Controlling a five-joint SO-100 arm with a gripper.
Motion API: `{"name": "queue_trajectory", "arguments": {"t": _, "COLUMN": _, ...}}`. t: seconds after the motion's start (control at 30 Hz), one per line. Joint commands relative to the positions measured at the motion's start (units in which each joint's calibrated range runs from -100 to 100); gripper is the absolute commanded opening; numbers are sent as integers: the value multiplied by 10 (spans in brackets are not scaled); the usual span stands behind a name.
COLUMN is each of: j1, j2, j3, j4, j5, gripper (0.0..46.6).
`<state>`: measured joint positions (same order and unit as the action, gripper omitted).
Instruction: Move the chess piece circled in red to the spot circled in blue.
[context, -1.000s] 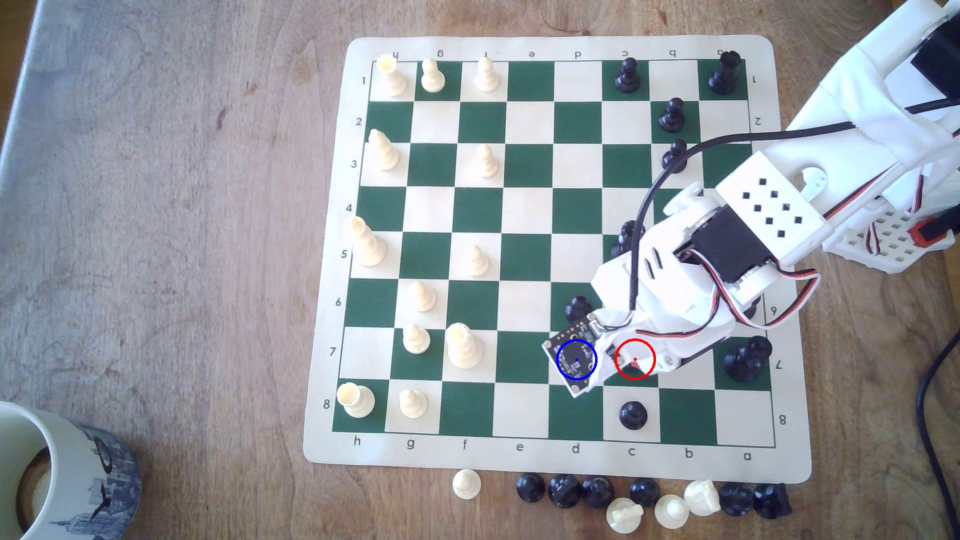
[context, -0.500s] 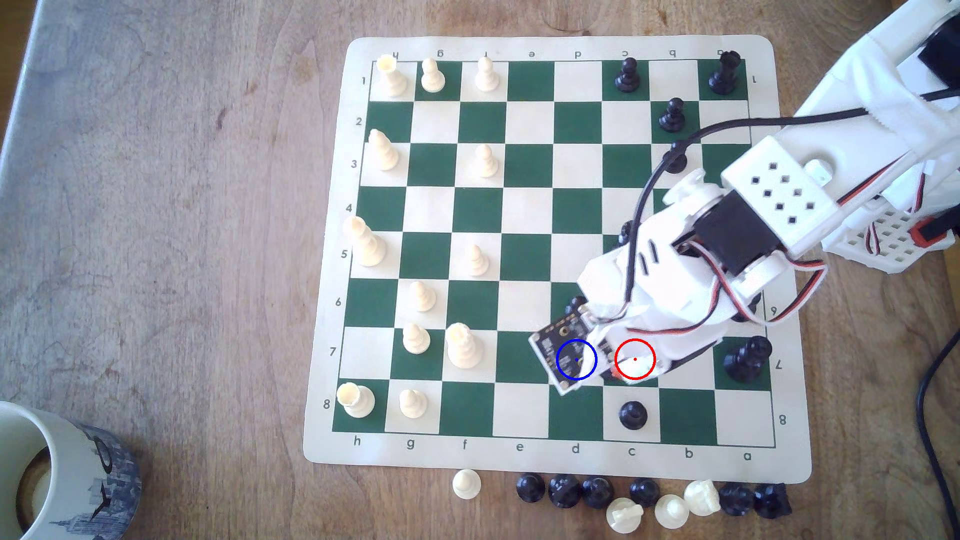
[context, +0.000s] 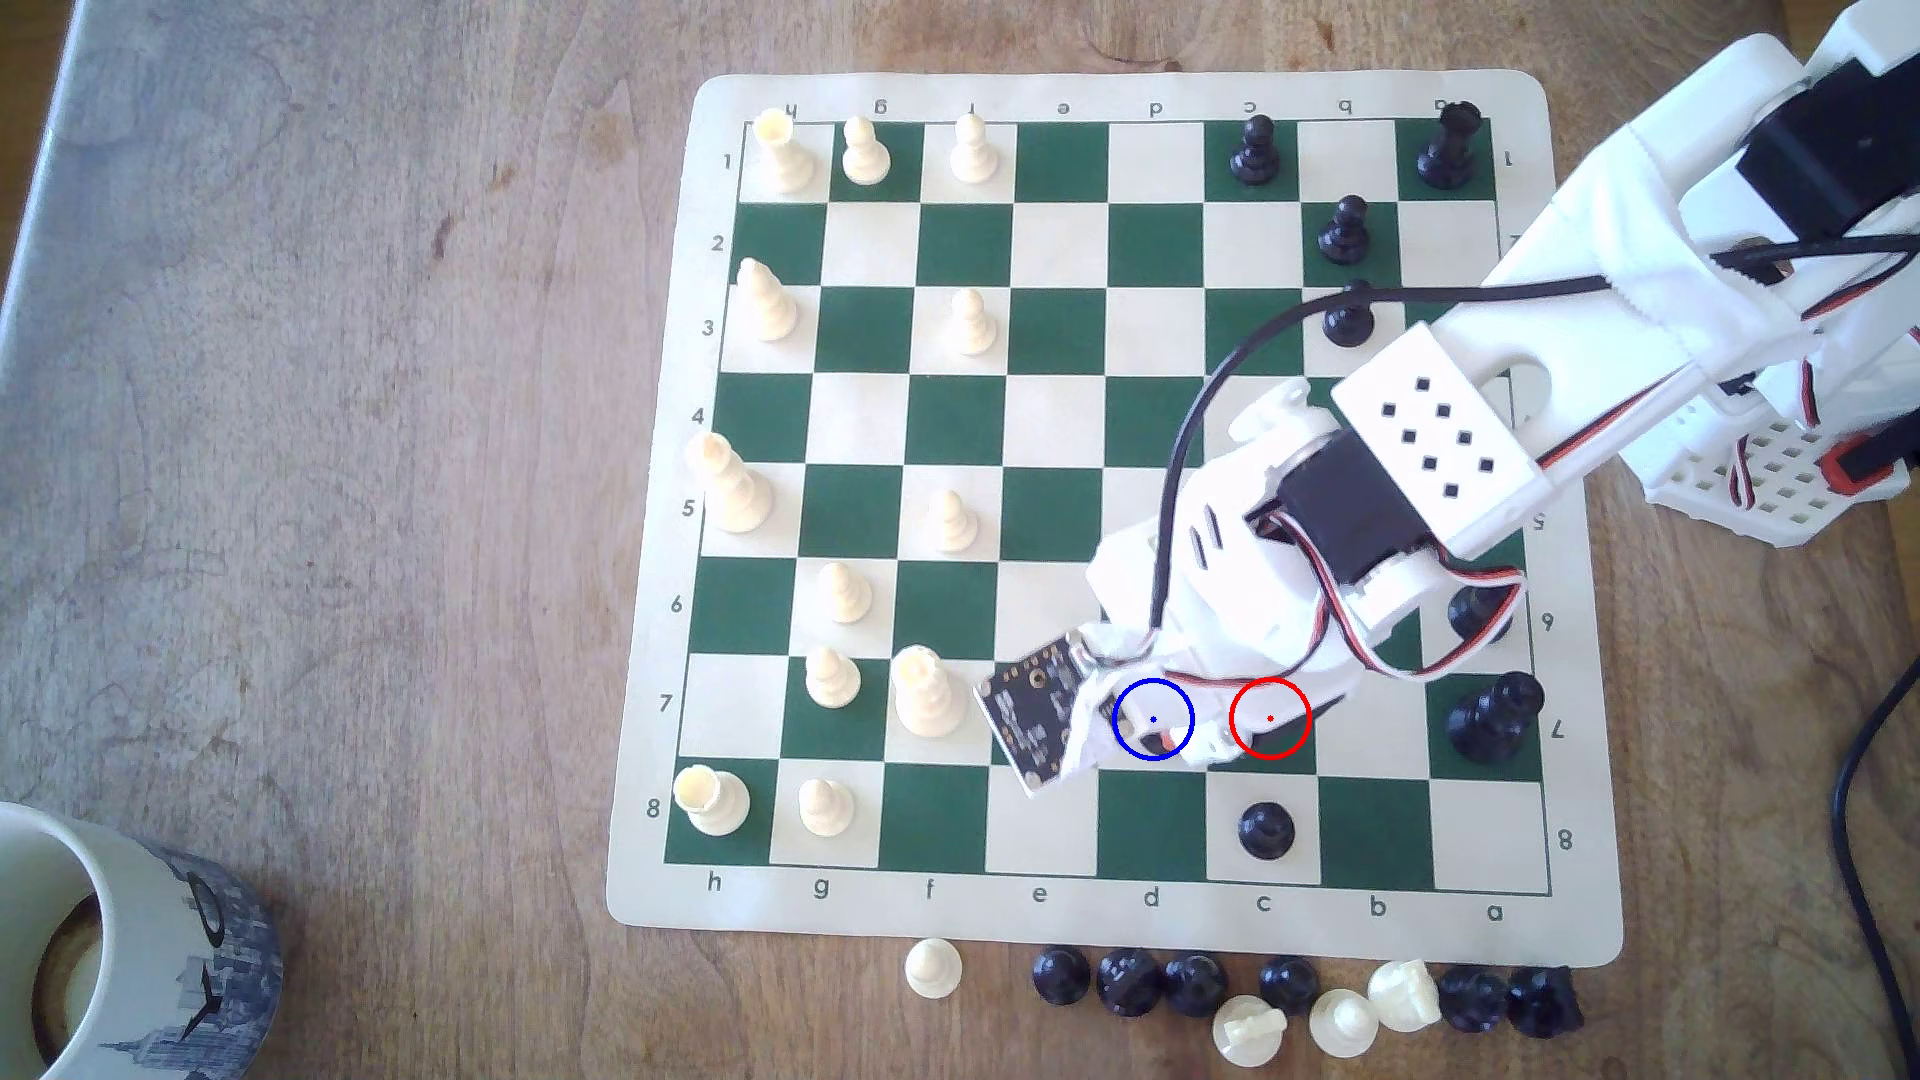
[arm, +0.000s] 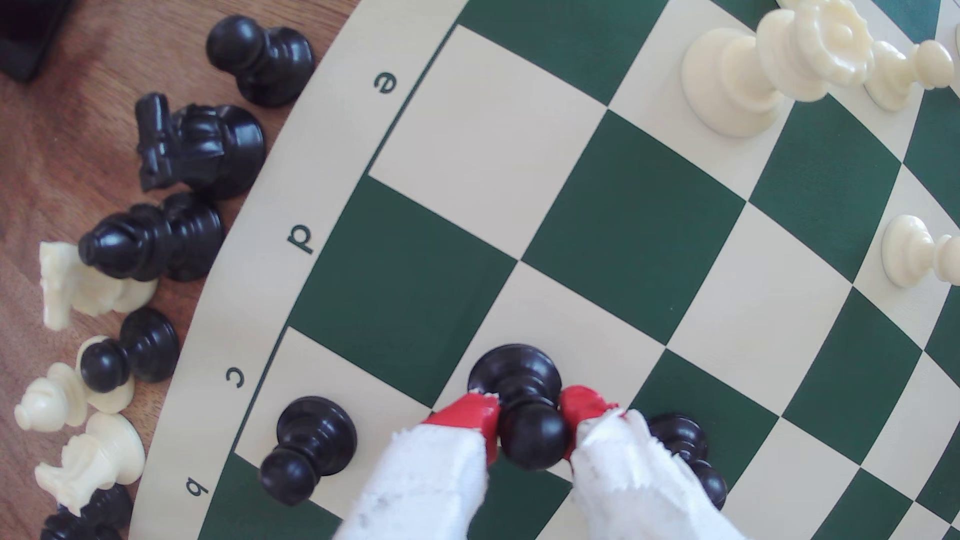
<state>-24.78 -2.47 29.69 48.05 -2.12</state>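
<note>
Jaws clamping pawn (arm: 524, 410), base partly hidden

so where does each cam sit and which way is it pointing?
Exterior view: overhead, looking down on the chessboard and the wooden table; the white arm reaches in from the exterior view's right, the gripper at the blue-ringed spot.
Wrist view: on the wrist, looking down past the red-tipped fingers clamped on the black pawn.
Shared: the gripper, the board, the captured pieces beside it.
</note>
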Motion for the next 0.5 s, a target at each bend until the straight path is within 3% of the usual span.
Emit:
{"name": "queue_trajectory", "arguments": {"t": 0.0, "j1": 9, "j2": -7, "j3": -45, "j4": -8, "j5": 5, "gripper": 29}}
{"name": "queue_trajectory", "arguments": {"t": 0.47, "j1": 20, "j2": 20, "j3": -49, "j4": -24, "j5": 14, "gripper": 31}}
